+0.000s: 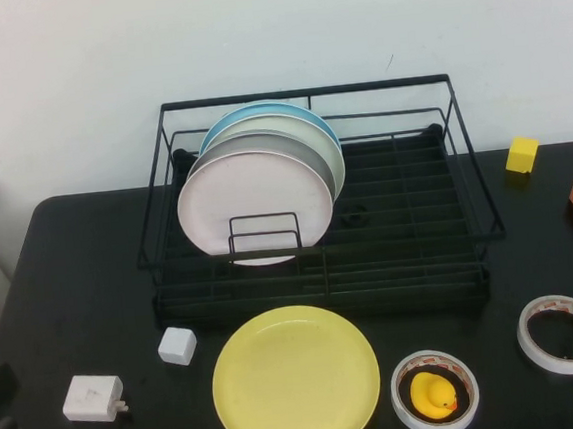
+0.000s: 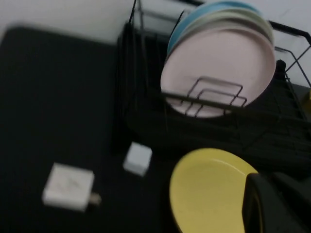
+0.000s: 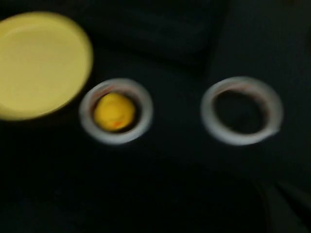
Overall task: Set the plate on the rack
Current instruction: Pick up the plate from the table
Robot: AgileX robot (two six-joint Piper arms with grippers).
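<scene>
The plate [image 1: 296, 379] lay flat on the worktop [image 1: 73, 293], just in front of the rack [image 1: 316, 202], whose left slots already held other plates [image 1: 255, 202]. A sound pickup would likely catch the rim at an edge, then tip it upright into a free slot. The left end effector [image 2: 277, 204], closed and empty, hovered well to the left of the plate. The right end effector, out of sight, was closed and holding nothing visible; its wrist view showed the plate in front of the rack.

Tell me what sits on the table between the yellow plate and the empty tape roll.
In the high view, between the yellow plate and the empty tape roll lies a second tape roll ringing a yellow rubber duck.
</scene>
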